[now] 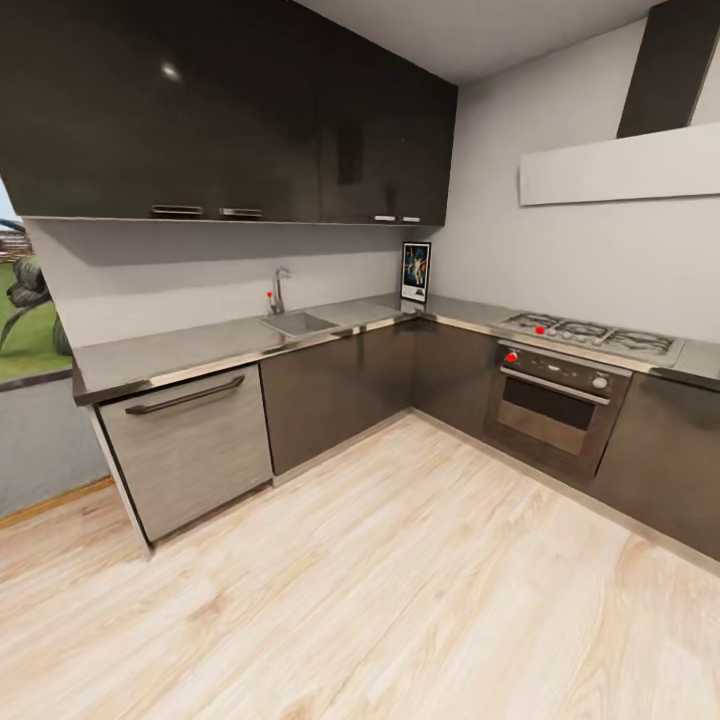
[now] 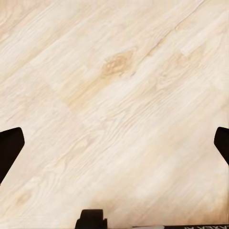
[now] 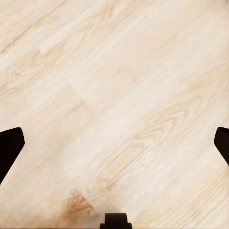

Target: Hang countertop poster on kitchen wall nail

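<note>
The poster (image 1: pixel 415 271) stands upright in the far corner of the kitchen countertop (image 1: pixel 190 348), leaning against the wall; it has a black frame, colourful figures on dark blue and a white bottom strip. The L-shaped pale grey top runs over dark brown cabinets, with a sink (image 1: pixel 298 322) and a gas hob (image 1: pixel 590 334). My left gripper (image 2: pixel 114 143) hangs open over bare wooden floor, its dark fingertips (image 2: pixel 9 148) wide apart. Over the floor too, my right gripper (image 3: pixel 114 143) is open, with nothing between its fingers (image 3: pixel 9 148). Wall nails are too small to make out.
Light wooden floor (image 1: pixel 400 580) lies between me and the cabinets. A steel dishwasher front (image 1: pixel 190 440) is at the left end, an oven (image 1: pixel 555 400) under the hob. Dark wall cabinets (image 1: pixel 230 110) hang above the sink, a hood (image 1: pixel 620 165) above the hob. A window (image 1: pixel 25 300) is far left.
</note>
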